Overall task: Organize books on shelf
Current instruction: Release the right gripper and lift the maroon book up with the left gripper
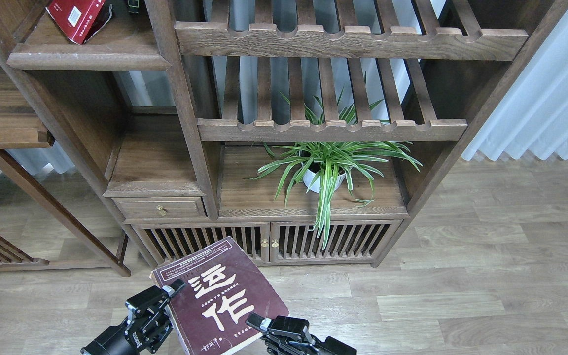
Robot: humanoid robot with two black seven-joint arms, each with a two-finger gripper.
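The maroon paperback [220,301] lies between both hands: left hand [175,287] pinches its left edge, right hand [255,321] its lower right. Fairly thick and stiff; best gripped near the spine.

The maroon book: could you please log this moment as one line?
maroon book: held above floor | left gripper: at its left edge | right gripper: at its lower edge

Maroon book [220,301] held cover-up between left gripper [173,288] at its left edge and right gripper [257,323] at its lower right. Red book [77,17] on the solid shelf [91,54], far above left gripper.
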